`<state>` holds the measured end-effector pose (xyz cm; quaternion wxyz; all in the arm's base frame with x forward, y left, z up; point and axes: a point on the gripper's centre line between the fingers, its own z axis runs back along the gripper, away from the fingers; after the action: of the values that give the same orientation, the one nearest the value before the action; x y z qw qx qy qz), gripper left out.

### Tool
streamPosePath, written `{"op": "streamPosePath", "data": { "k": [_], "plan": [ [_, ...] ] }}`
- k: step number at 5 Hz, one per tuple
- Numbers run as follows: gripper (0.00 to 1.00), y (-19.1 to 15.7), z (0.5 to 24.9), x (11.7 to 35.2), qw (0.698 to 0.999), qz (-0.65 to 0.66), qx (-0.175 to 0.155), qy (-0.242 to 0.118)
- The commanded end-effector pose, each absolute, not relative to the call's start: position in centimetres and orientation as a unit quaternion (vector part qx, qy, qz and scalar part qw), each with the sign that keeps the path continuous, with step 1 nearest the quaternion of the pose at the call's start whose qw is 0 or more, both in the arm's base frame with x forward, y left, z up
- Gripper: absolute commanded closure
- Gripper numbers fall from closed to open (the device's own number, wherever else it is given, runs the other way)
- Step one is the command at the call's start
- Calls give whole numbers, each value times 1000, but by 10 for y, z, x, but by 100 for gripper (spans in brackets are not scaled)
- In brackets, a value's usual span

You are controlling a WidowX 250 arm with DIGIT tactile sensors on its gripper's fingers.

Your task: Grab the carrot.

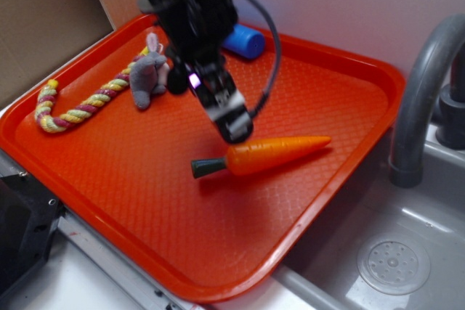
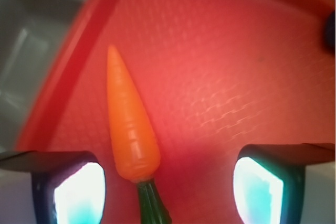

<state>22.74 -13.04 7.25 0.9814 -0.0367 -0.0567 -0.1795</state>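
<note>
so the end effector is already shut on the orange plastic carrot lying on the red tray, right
No. The wrist view shows the end effector open, fingers apart, with the glossy orange plastic carrot lying free between them on the red tray.

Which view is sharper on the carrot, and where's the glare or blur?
Exterior view: the carrot is reasonably sharp with soft highlights along its top; the gripper above it is dark and slightly smeared. Wrist view: the carrot is soft, the tray texture is hazy, and the finger pads are blown out to white-cyan glare, detail lost.
</note>
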Motion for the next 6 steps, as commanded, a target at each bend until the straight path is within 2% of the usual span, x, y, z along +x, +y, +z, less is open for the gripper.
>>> {"op": "streamPosePath", "data": {
  "k": [1, 2, 3, 4, 5, 6],
  "plan": [
    [0, -156, 51, 224, 972, -227, -30, -46],
    [0, -157, 31, 222, 972, -234, -21, -21],
    [40, -157, 24, 221, 972, -236, -4, -13],
    [100, -157, 25, 220, 973, -231, 0, -20],
    [100, -152, 30, 218, 974, -223, 13, -26],
    [100, -125, 80, 220, 989, -139, 4, -52]
  ]
}}
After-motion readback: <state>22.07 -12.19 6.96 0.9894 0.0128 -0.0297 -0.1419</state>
